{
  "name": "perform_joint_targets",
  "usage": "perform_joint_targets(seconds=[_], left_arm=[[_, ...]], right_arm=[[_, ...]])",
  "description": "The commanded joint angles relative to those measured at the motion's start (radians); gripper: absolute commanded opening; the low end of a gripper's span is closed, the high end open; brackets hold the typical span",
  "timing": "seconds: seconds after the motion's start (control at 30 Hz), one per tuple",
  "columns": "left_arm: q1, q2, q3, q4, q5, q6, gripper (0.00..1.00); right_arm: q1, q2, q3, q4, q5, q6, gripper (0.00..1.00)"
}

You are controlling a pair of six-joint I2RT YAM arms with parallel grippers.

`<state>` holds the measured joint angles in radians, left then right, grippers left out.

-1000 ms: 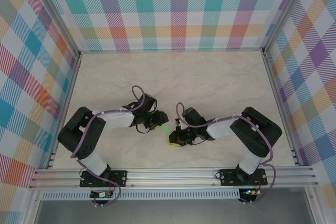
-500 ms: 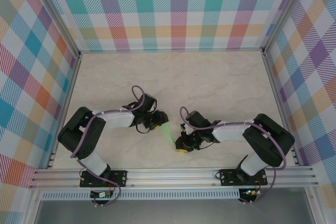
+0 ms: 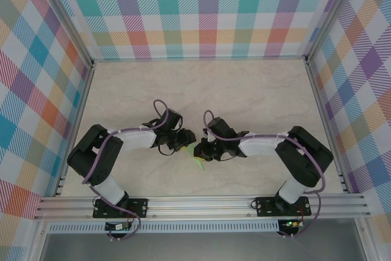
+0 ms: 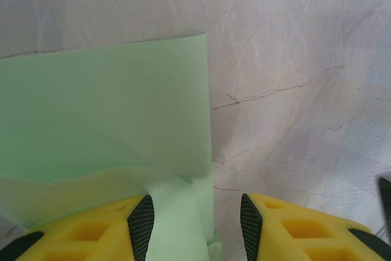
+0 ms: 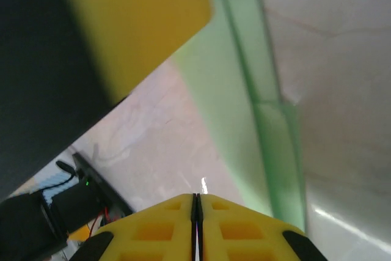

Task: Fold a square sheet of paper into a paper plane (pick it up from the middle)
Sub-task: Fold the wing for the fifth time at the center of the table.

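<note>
The pale green sheet of paper (image 4: 104,114) lies on the table, folded into layers with a narrow flap running between my left gripper's jaws. My left gripper (image 4: 197,218) is open, its left finger over the paper and its right finger over bare table. In the top view the left gripper (image 3: 185,140) and right gripper (image 3: 200,151) nearly meet at the table's middle, with a green tip of paper (image 3: 198,163) poking out below them. My right gripper (image 5: 197,203) is shut on nothing. The folded paper (image 5: 238,108) runs ahead of it to the right.
The marble-patterned table (image 3: 244,90) is ringed by plaid walls on an aluminium frame (image 3: 201,203). The left gripper's yellow finger (image 5: 140,16) looms close at the upper left of the right wrist view. Both arm bases sit at the near rail.
My right gripper has risen a little and shifted slightly toward the back, still beside the left gripper, now covering most of the green paper. The left arm has stayed still.
</note>
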<state>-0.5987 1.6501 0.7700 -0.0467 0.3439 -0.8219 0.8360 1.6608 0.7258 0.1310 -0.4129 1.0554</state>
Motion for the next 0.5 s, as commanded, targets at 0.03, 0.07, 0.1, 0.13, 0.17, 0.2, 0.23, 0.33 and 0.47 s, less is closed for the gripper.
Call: perform_joint_targets(seconds=[0.03, 0.07, 0.1, 0.13, 0.17, 0.2, 0.23, 0.33, 0.47], left_arm=[[0.019, 0.020, -0.014, -0.087, -0.054, 0.012, 0.46], [0.019, 0.020, -0.013, -0.087, -0.054, 0.014, 0.46], [0.019, 0.020, -0.011, -0.087, -0.054, 0.014, 0.46], [0.020, 0.021, -0.009, -0.087, -0.053, 0.014, 0.46], [0.019, 0.022, -0.006, -0.087, -0.050, 0.016, 0.46], [0.019, 0.022, -0.002, -0.087, -0.049, 0.018, 0.46], [0.019, 0.023, 0.000, -0.088, -0.049, 0.018, 0.46], [0.020, 0.027, 0.012, -0.096, -0.047, 0.025, 0.46], [0.019, 0.012, 0.028, -0.098, -0.030, 0.041, 0.47]], right_arm=[[0.006, 0.039, 0.026, 0.098, 0.034, 0.080, 0.12], [0.005, 0.047, 0.026, 0.100, 0.031, 0.077, 0.12], [0.005, 0.052, 0.027, 0.095, 0.024, 0.073, 0.12], [0.005, 0.057, 0.030, 0.082, 0.020, 0.066, 0.12], [0.005, 0.063, 0.027, 0.061, 0.016, 0.061, 0.12], [0.005, 0.069, 0.024, 0.046, 0.013, 0.055, 0.12], [0.005, 0.076, 0.014, 0.046, 0.006, 0.054, 0.12], [0.005, 0.092, -0.004, 0.033, -0.017, 0.048, 0.13], [0.006, 0.111, -0.014, -0.116, 0.036, 0.009, 0.12]])
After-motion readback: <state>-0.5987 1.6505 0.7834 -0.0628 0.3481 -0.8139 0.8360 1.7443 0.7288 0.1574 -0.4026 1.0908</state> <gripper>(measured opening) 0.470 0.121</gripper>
